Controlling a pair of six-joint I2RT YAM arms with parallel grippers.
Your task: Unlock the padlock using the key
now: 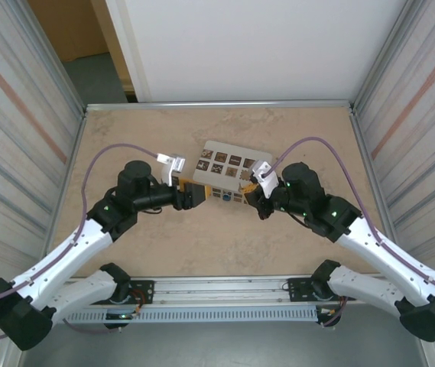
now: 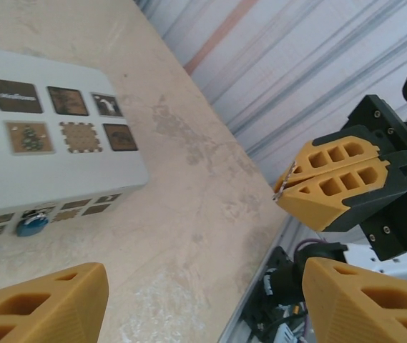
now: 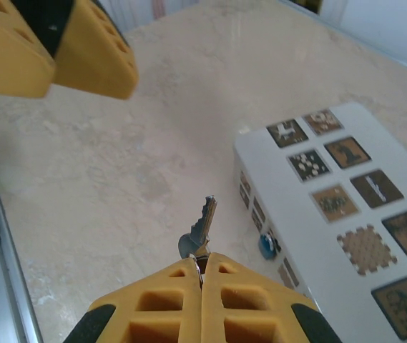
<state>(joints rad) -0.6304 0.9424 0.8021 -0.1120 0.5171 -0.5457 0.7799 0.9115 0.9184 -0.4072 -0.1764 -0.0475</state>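
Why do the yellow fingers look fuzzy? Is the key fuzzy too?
Right wrist view: the key is sharp, the yellow fingers top left are blurry, probably too close. Left wrist view: the box looks a little soft.

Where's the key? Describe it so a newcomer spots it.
On the beige tabletop lies a flat grey box with dark square tiles. Beside it, the yellow-fingered right gripper is shut on a silver metal key. Unlike the round blue piece on the box's side, it is thin and toothed.
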